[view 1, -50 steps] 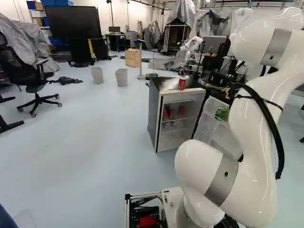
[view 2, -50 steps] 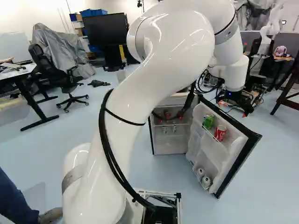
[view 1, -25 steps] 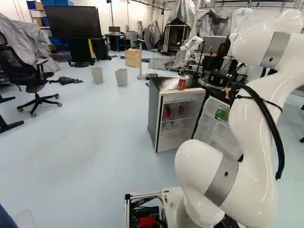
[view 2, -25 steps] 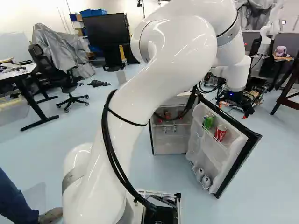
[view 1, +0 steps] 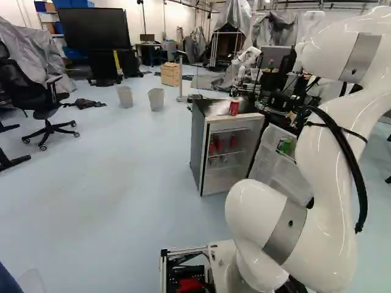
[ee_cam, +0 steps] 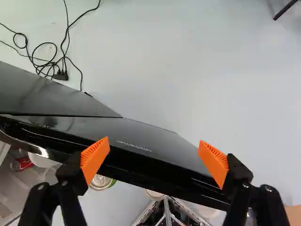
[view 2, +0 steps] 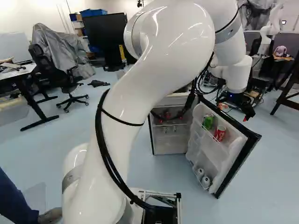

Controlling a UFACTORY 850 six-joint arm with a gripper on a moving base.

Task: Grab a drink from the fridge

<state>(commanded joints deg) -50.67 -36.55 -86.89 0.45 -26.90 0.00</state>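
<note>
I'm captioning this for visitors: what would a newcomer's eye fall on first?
Probably the big white arm, sweeping across the middle of the right base view. Beyond it stands the open fridge, with a green can and a red can in its door. In the wrist view, two bright orange pads stand wide apart.

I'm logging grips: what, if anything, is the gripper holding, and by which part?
Nothing is held: the gripper is open, the fridge door showing between its fingers.

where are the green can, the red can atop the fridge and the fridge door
Green can (view 2: 208, 122): right base view, its side
Red can on top (view 1: 234, 108): left base view, its side
Fridge door (view 2: 236, 166): right base view, its black edge
</note>
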